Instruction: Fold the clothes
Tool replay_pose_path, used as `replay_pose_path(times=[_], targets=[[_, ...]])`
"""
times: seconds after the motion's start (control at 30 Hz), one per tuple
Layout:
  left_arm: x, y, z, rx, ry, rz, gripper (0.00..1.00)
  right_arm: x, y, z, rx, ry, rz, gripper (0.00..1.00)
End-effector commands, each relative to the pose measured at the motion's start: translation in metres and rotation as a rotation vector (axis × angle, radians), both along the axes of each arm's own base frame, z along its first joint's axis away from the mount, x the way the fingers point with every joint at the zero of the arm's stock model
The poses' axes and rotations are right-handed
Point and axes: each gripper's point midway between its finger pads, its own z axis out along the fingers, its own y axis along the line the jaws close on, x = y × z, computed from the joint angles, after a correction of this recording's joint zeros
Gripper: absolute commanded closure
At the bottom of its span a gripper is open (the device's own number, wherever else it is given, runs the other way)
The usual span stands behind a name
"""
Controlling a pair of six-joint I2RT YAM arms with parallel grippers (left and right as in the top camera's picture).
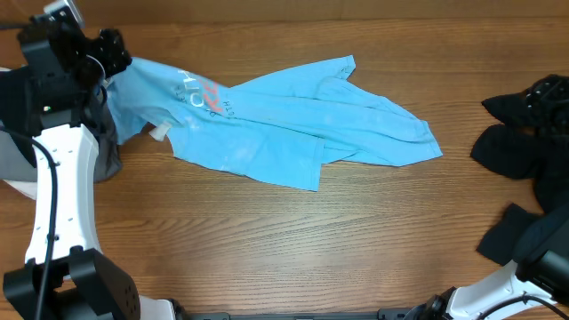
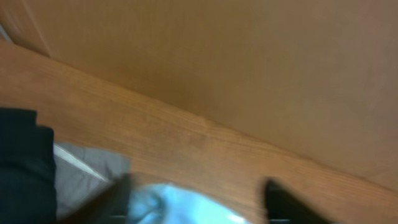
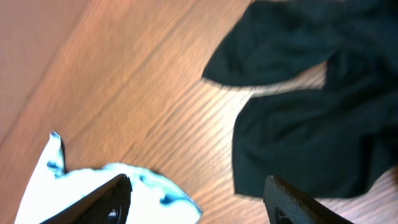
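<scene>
The light blue T-shirt (image 1: pixel 293 124) lies crumpled across the far middle of the table, its red and white lettering (image 1: pixel 206 96) near the left end. My left gripper (image 1: pixel 114 55) is at that left end. In the left wrist view, which is blurred, it (image 2: pixel 202 205) is open, with a bunch of the blue cloth (image 2: pixel 180 205) lying loose between the spread fingers. My right gripper (image 3: pixel 196 202) is open over bare wood, between a corner of the shirt (image 3: pixel 62 180) and a black garment (image 3: pixel 311 124). Nothing is between its fingers.
Black garments (image 1: pixel 520 133) are heaped at the right edge of the table. A grey garment (image 1: pixel 107 160) lies under the left arm at the left edge, and the left wrist view shows this grey garment (image 2: pixel 81 174) too. The right arm (image 1: pixel 542 258) enters from the lower right.
</scene>
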Motion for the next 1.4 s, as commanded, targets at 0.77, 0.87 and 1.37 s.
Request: replay_pose_path(times=[0.77, 0.87, 1.37], targets=[[-0.184, -0.256, -0.213, -0.494, 0.987, -0.14, 0.06, -0.008, 0.045, -0.001, 0.037, 0.076, 0.128, 0.21], [-0.199, -0.264, -0.235, -0.495, 1.04, -0.051, 0.09, -0.008, 0.045, -0.001, 0.037, 0.076, 0.128, 0.21], [-0.178, -0.257, -0.289, -0.399, 1.002, 0.094, 0.16, -0.008, 0.045, 0.0, 0.038, 0.076, 0.128, 0.21]])
